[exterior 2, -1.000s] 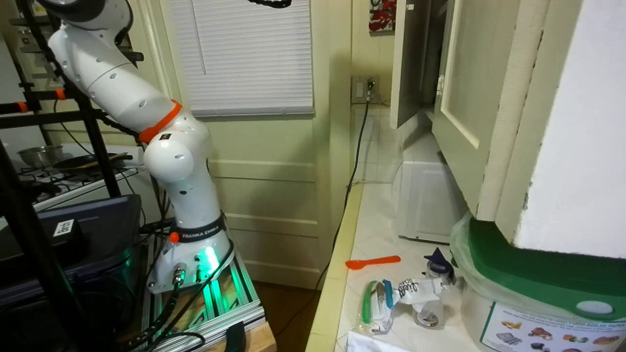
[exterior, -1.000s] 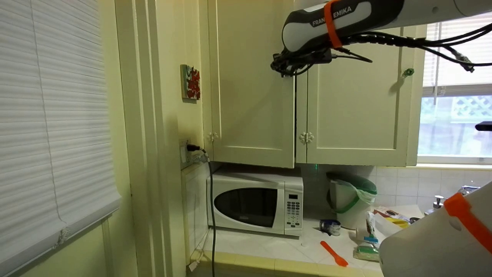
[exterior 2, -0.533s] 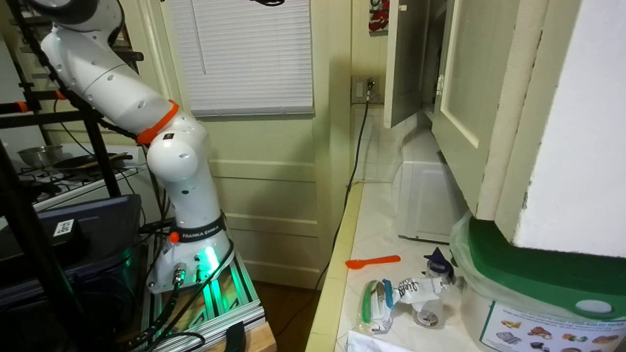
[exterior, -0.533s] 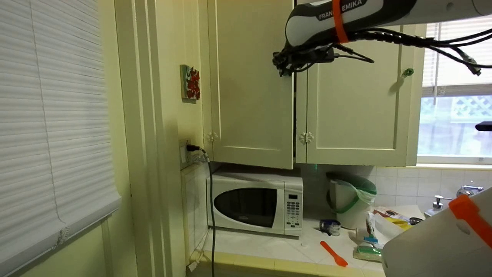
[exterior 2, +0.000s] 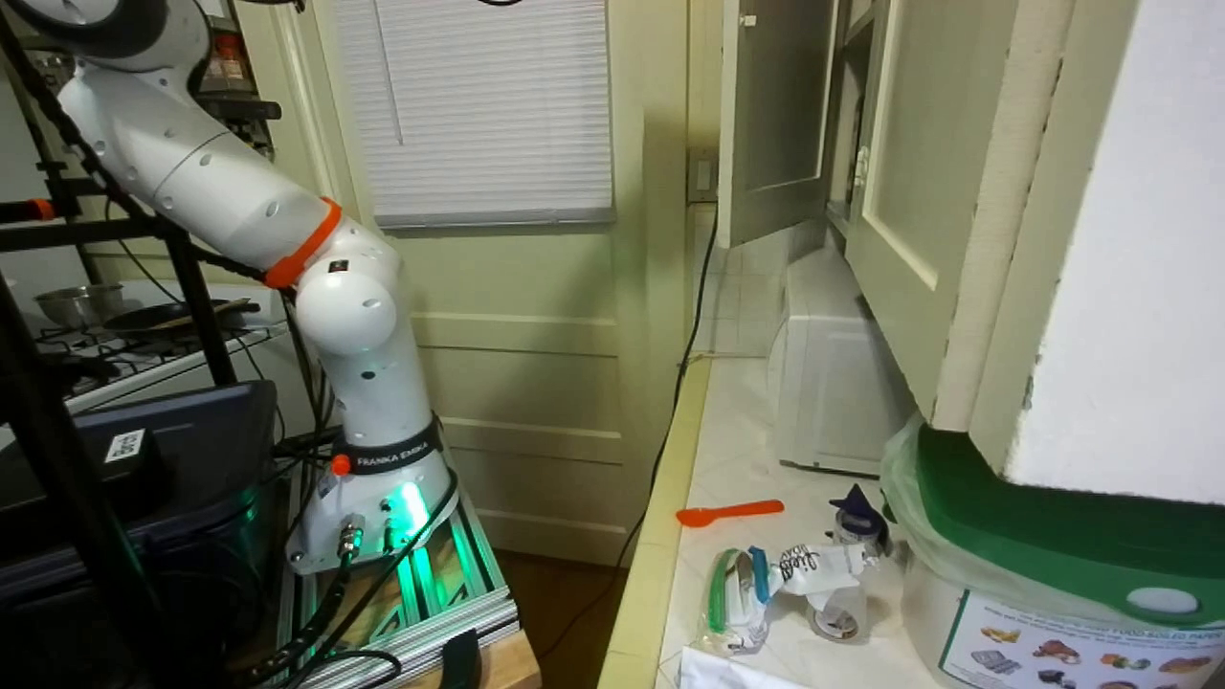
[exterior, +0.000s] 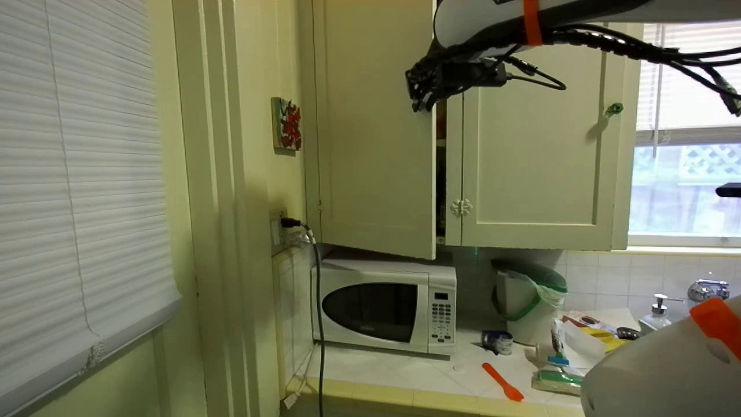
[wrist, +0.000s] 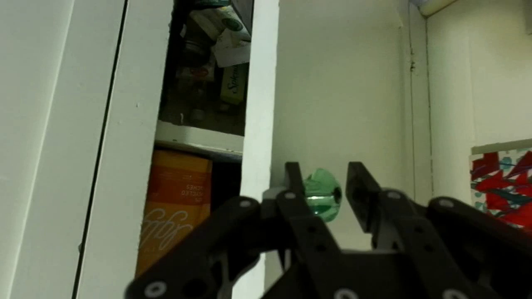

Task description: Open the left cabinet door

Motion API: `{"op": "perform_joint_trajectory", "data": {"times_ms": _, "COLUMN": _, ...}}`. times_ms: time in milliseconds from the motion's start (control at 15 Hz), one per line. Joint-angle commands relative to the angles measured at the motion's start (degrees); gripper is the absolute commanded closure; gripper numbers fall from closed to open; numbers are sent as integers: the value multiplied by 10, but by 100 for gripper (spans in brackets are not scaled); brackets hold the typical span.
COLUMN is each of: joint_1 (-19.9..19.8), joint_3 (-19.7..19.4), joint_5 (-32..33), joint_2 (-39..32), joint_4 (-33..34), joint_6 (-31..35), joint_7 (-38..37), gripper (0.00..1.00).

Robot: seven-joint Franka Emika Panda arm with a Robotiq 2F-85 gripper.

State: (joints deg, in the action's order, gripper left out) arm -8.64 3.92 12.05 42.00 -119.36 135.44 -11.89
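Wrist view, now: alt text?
Black two-fingered gripper, jaws parted, with a translucent green knob between them. The cream wooden left cabinet door stands ajar, revealing an orange printed package inside. Image is upside down.

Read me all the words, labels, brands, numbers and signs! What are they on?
"FRANKA EMIKA": black band on the robot's base.
"Splen", ending unclear: yellow box in the cabinet.
Too small, blurred or cut off: orange box, other packages, microwave logo and keypad, green-lidded bin label, white sticker, white bag.
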Motion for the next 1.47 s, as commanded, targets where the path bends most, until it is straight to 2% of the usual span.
{"op": "perform_joint_trajectory", "data": {"times_ms": 0, "joint_1": 53, "joint_3": 4, "joint_5": -43, "joint_2": -23, "joint_4": -22, "joint_6": 4, "joint_7": 25, "gripper": 92}}
{"op": "perform_joint_trajectory", "data": {"times_ms": 533, "joint_1": 92, "joint_3": 1, "joint_5": -69, "joint_2": -8, "joint_4": -39, "joint_6": 13, "joint_7": 55, "gripper": 92}}
{"op": "perform_joint_trajectory", "data": {"times_ms": 933, "joint_1": 138, "joint_3": 0, "joint_5": -104, "joint_2": 4, "joint_4": -55, "joint_6": 9, "joint_7": 87, "gripper": 92}}
{"op": "perform_joint_trajectory", "data": {"times_ms": 1200, "joint_1": 190, "joint_3": -15, "joint_5": -151, "joint_2": -50, "joint_4": -52, "joint_6": -17, "joint_7": 132, "gripper": 92}}
{"op": "perform_joint_trajectory", "data": {"times_ms": 1400, "joint_1": 208, "joint_3": -27, "joint_5": -177, "joint_2": -84, "joint_4": -41, "joint_6": -40, "joint_7": 170, "gripper": 92}}
